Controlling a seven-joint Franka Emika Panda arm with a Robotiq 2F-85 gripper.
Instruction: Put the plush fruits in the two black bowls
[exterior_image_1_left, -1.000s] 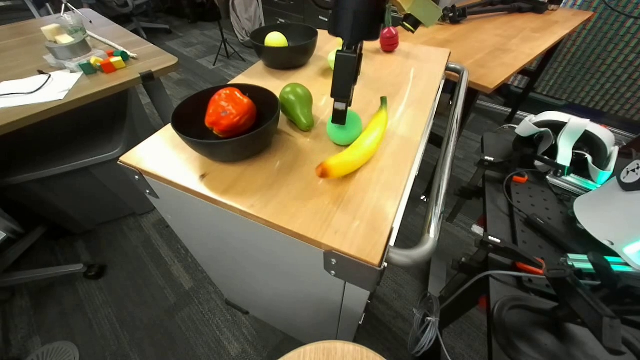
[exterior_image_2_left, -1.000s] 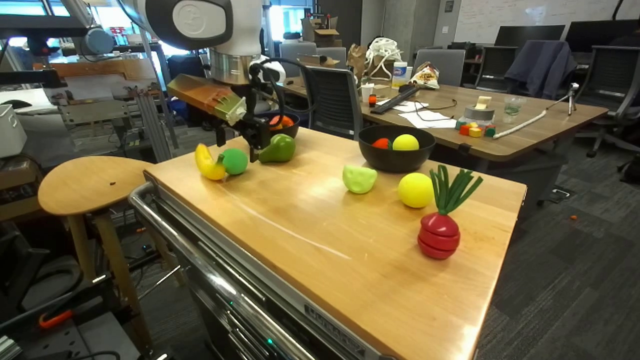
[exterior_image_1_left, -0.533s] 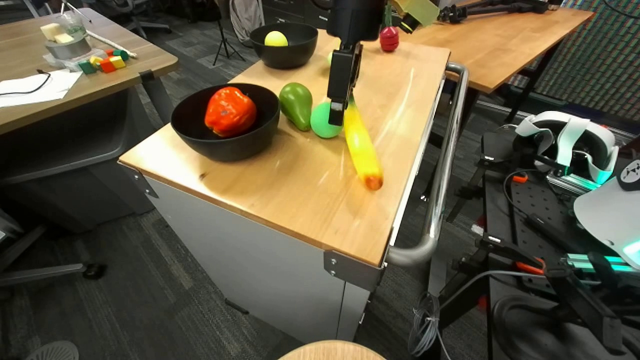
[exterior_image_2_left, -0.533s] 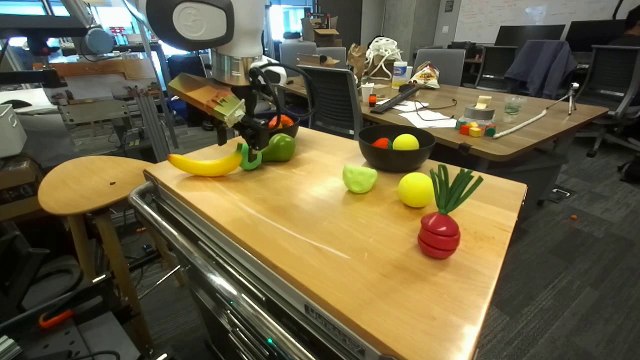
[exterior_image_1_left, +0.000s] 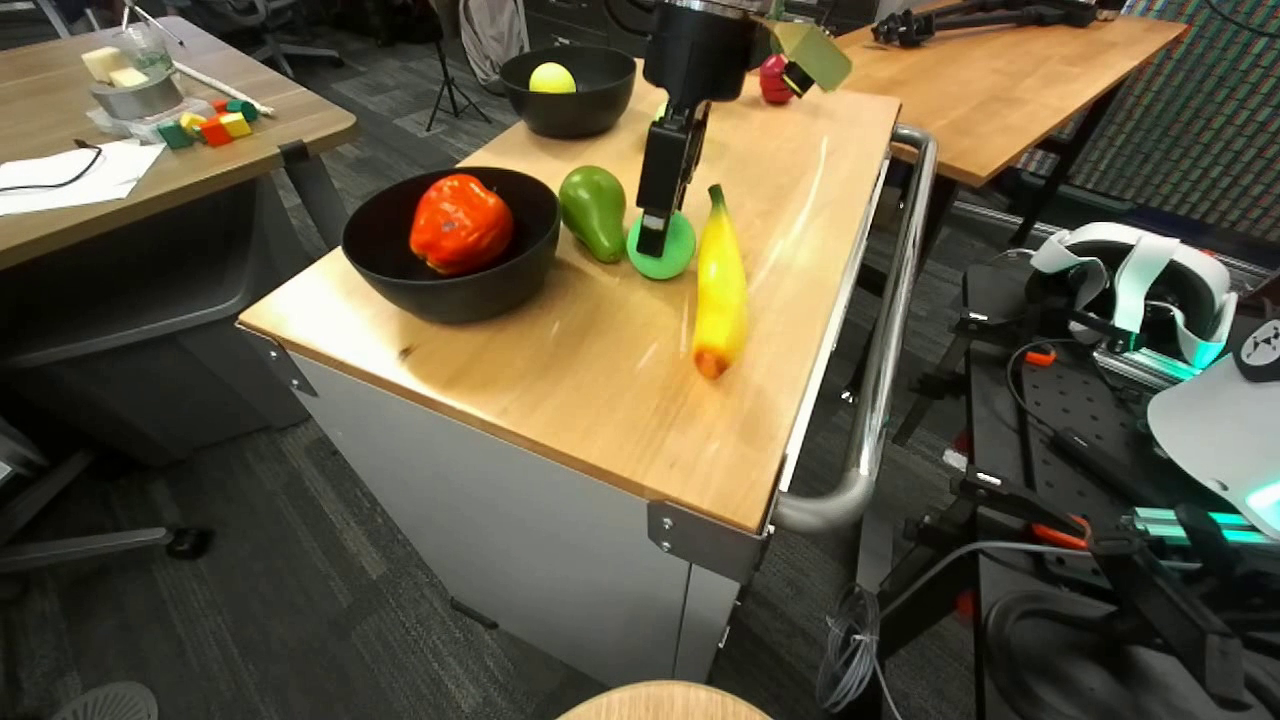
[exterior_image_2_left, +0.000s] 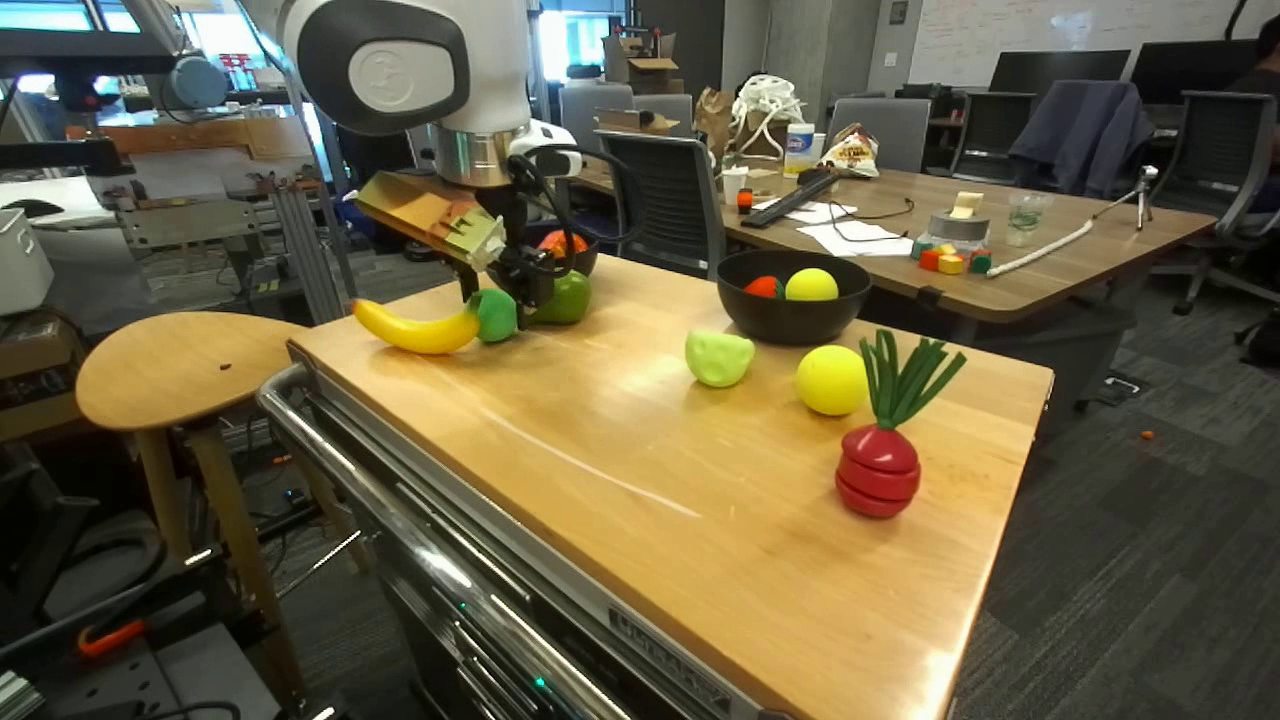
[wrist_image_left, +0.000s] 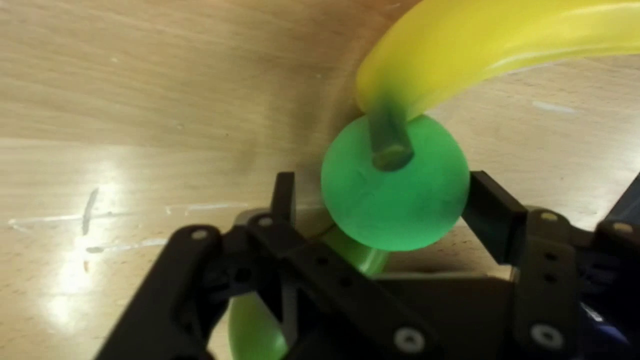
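Fingers (wrist_image_left: 492, 215) stood wide astride a green ball (wrist_image_left: 395, 205)

My black, blunt tips flanked its smooth, matt-looking sphere: in the wrist view one seemed to meet its edge, the other left a gap. The banana (wrist_image_left: 490, 35), slick and curved, showed its dark green stem across the ball in that view; whether the two touched I could not tell. On the ball's opposite side lay a glossy green pear (exterior_image_1_left: 597, 215).

A shiny, wrinkled red pepper (exterior_image_1_left: 460, 225) sat in a round-walled black bowl (exterior_image_1_left: 450, 298) just beside the pear. Another black bowl (exterior_image_2_left: 790, 322) held a yellow ball (exterior_image_2_left: 811, 285) and something red (exterior_image_2_left: 764, 287). On the desk (exterior_image_2_left: 600, 440), well apart from me, rested a dimpled pale green lump (exterior_image_2_left: 719, 358), a second yellow ball (exterior_image_2_left: 832, 380) and a ridged, green-topped red bulb (exterior_image_2_left: 877, 470).

For moving, I had a broad stretch of grained, scratched wood between the banana and the bulb. A polished metal rail (exterior_image_1_left: 896, 290) ran just outside one long edge; both bowls stood by the edge opposite
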